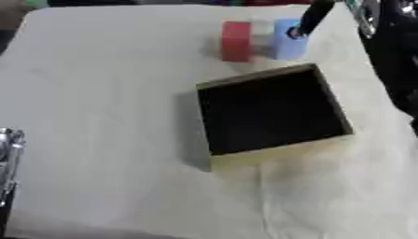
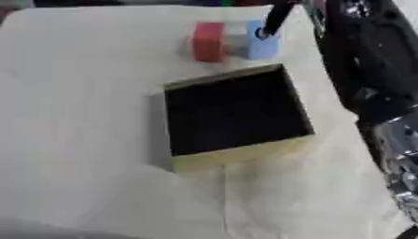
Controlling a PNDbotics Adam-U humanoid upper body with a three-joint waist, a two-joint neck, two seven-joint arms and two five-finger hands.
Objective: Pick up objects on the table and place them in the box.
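We cannot tell whether the fingers of the right hand (image 1: 303, 23) are spread or curled: only one dark finger-like part shows, reaching down from the desk's far right corner onto the blue block (image 1: 286, 42), and the arm is cut off by the right edge. At the near left edge only a silver sliver of the left hand (image 1: 8, 154) shows, its fingers unreadable. The red block (image 1: 237, 41) stands upright beside a pale block (image 1: 261, 32) near the desk's (image 1: 98, 116) far edge, just behind the open box (image 1: 274, 112), whose interior is too dark to read.

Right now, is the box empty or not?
Empty: the box shows only a dark inside; the blocks stand outside it.
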